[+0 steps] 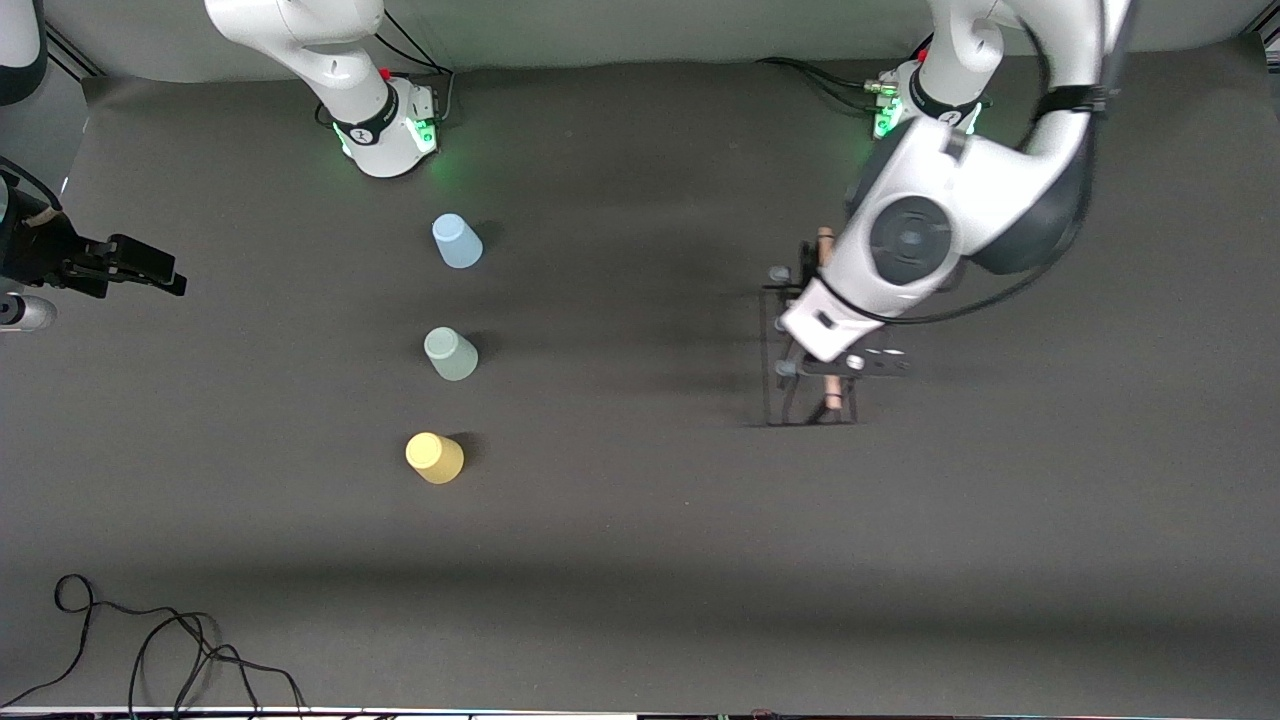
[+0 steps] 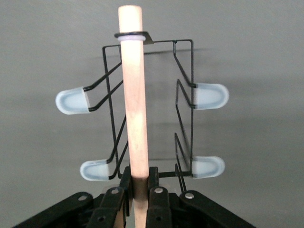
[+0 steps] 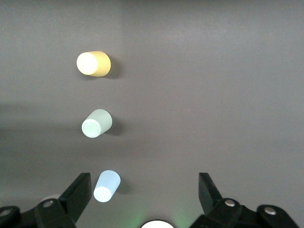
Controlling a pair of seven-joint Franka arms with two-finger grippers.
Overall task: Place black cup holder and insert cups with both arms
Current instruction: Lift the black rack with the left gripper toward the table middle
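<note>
The black cup holder (image 1: 771,350) is toward the left arm's end of the table, mostly under the left arm's wrist. My left gripper (image 1: 838,366) is shut near the middle of its wooden rod handle (image 2: 134,95). In the left wrist view my left gripper (image 2: 141,179) clamps the rod, and the black wire frame (image 2: 183,95) and blue-capped pegs (image 2: 211,96) spread beside it. I cannot tell whether the holder touches the table. The light blue cup (image 1: 457,241), pale green cup (image 1: 451,353) and yellow cup (image 1: 435,457) stand in a row toward the right arm's end. My right gripper (image 3: 143,187) hangs open and empty high over the mat beside the cups.
A dark device (image 1: 90,265) juts in at the table edge at the right arm's end. Loose cables (image 1: 150,650) lie at the edge nearest the front camera. The arm bases (image 1: 385,130) glow green along the top. Bare grey mat lies between the cups and the holder.
</note>
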